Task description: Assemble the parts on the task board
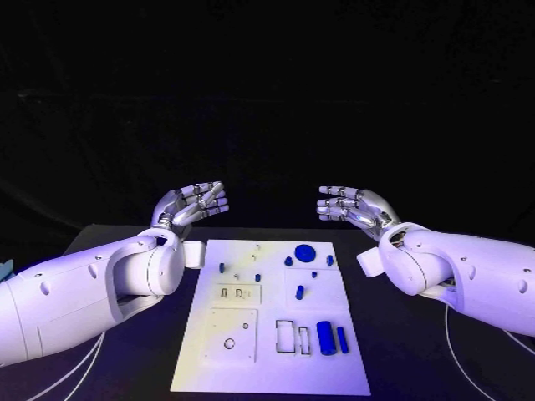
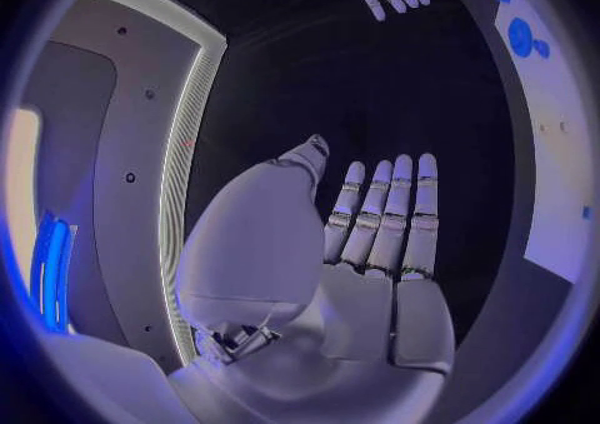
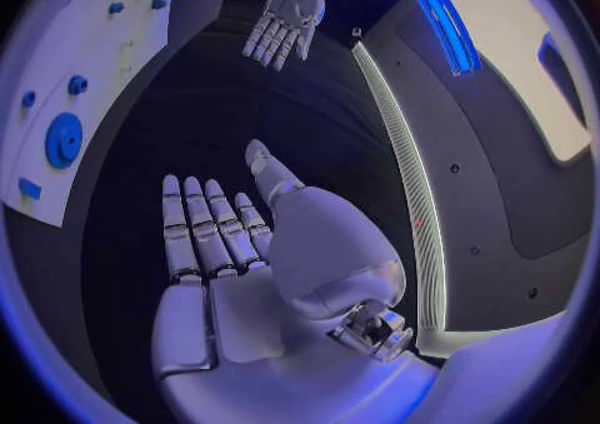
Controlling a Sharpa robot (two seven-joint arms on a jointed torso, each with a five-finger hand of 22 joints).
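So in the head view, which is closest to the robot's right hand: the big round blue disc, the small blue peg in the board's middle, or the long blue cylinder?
From the right hand:
1. Big round blue disc, at the white task board's far end.
2. Small blue peg, mid-board.
3. Long blue cylinder, at the near end, farthest.

Black table [image 1: 123, 242] stands before a dark, unlit backdrop. Wrist views show a pale panel of the robot's own body edged by a lit strip [image 3: 406, 194].
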